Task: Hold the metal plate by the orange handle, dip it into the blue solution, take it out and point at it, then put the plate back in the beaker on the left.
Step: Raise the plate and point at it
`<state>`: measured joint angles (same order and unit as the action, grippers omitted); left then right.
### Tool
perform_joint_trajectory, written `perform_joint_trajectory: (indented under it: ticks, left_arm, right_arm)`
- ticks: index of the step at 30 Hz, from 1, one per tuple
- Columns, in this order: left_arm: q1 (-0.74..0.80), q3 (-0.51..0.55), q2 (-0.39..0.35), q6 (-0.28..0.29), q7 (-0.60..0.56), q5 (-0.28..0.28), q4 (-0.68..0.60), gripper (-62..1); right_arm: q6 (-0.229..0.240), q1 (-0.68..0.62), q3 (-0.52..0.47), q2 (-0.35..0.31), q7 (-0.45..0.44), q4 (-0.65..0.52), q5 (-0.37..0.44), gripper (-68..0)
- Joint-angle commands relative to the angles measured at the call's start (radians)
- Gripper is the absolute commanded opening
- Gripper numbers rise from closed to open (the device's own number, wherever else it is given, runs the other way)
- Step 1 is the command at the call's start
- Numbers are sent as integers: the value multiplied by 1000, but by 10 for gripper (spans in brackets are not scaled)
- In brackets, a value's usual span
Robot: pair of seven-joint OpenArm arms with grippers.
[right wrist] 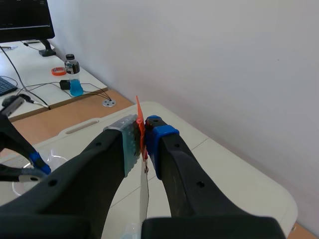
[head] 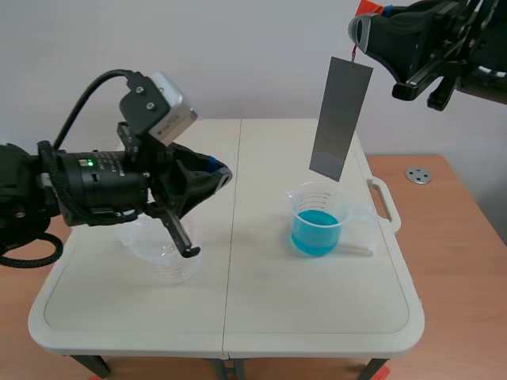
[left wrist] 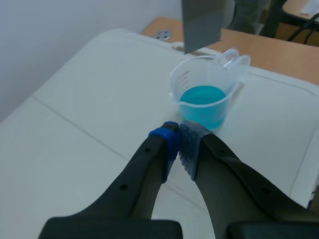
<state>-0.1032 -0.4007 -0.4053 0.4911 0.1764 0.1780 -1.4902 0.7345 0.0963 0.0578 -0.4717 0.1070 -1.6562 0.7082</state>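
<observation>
A grey metal plate (head: 341,119) hangs upright in the air above the beaker of blue solution (head: 318,219), its lower edge clear of the rim. My right gripper (head: 358,30), high at the right, is shut on the plate's orange handle (right wrist: 140,127); the plate (right wrist: 144,199) drops edge-on below the fingers. My left gripper (head: 225,172) is shut on nothing and its tip aims toward the plate and blue beaker (left wrist: 204,97), a short way off. The plate's lower end (left wrist: 202,22) shows above that beaker. An empty clear beaker (head: 166,257) stands under my left arm.
The white folding table (head: 230,317) has a handle (head: 383,202) at its right edge. A round metal disc (head: 417,175) lies on the wooden surface to the right. A desk with a bottle (right wrist: 73,82) and cables stands beyond the table.
</observation>
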Motion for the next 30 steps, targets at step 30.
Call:
perform_joint_trajectory:
  ticks: [30]
  left_arm:
    - [-166, -150, 251, -53, -157, -219, 233, -565]
  right_arm:
    - [11, 15, -13, -10, -15, -20, 18, -660]
